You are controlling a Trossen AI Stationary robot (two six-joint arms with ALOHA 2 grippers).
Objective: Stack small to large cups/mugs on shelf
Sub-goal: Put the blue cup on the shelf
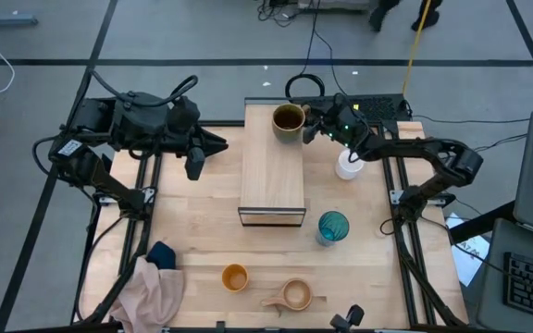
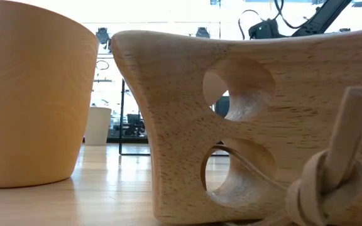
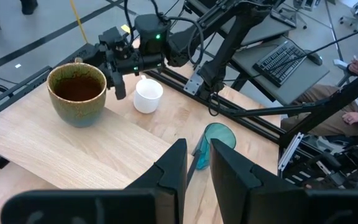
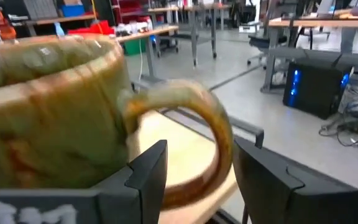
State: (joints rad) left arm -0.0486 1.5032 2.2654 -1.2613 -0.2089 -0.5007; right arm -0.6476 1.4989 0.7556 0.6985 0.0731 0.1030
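Olive mug [image 1: 288, 122] stood on the shelf [image 1: 272, 180], far end; the right gripper [image 1: 319, 123] was at its handle.

Right fingers straddled the glazed loop handle [image 4: 213, 140], parted, apparently not clamping; probably placing, so backing off seemed next. The left gripper [image 1: 193, 165] waited beside the shelf, fingers slightly apart, empty. Matte white mug [image 1: 349, 165], translucent tumbler [image 1: 332, 227], wooden cup [image 1: 295, 295] and orange cup [image 1: 235, 277] remained on the table.

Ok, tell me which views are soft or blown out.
Low view: backlit, bright windows washed out, the wooden handled cup fills the picture. Right wrist view: the olive mug looks blurred, its handle between the right gripper fingers. High view: evenly lit.
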